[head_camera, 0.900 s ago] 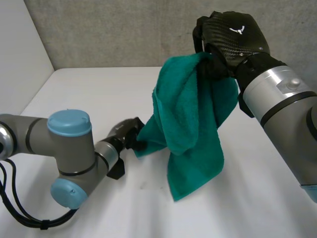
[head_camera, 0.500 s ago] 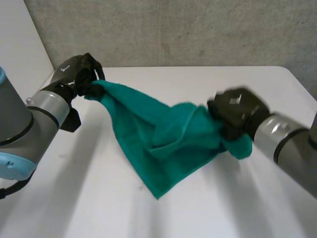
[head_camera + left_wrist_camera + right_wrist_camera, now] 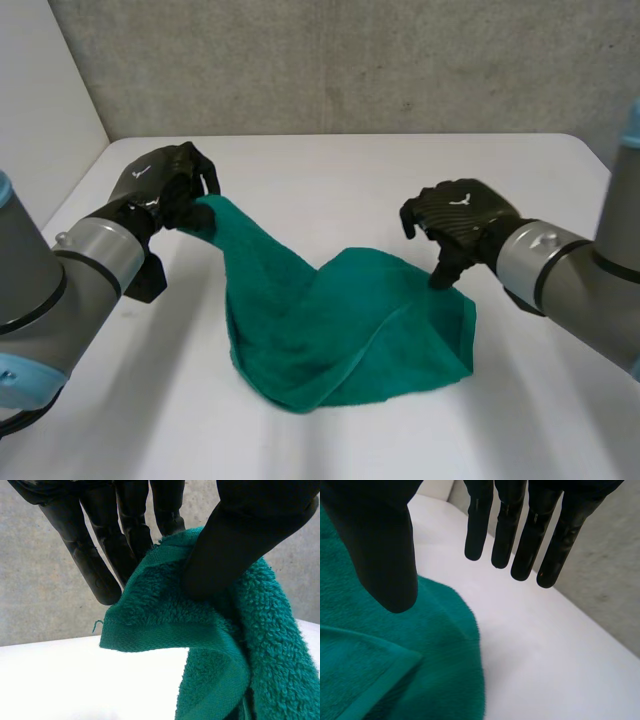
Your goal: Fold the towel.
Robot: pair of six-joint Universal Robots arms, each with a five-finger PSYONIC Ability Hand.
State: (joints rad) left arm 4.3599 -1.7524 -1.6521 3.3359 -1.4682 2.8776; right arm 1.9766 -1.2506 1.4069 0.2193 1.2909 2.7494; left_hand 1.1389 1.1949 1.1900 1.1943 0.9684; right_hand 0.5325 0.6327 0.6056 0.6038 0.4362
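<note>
Pinching one corner of the green towel [image 3: 340, 320] between thumb and fingers, the left hand [image 3: 160, 188] holds that corner raised above the white tabletop [image 3: 330, 170]. The rest of the cloth lies crumpled at mid-table. The right hand [image 3: 462, 215] hovers over the towel's opposite edge, fingers straight and apart, gripping nothing.
</note>
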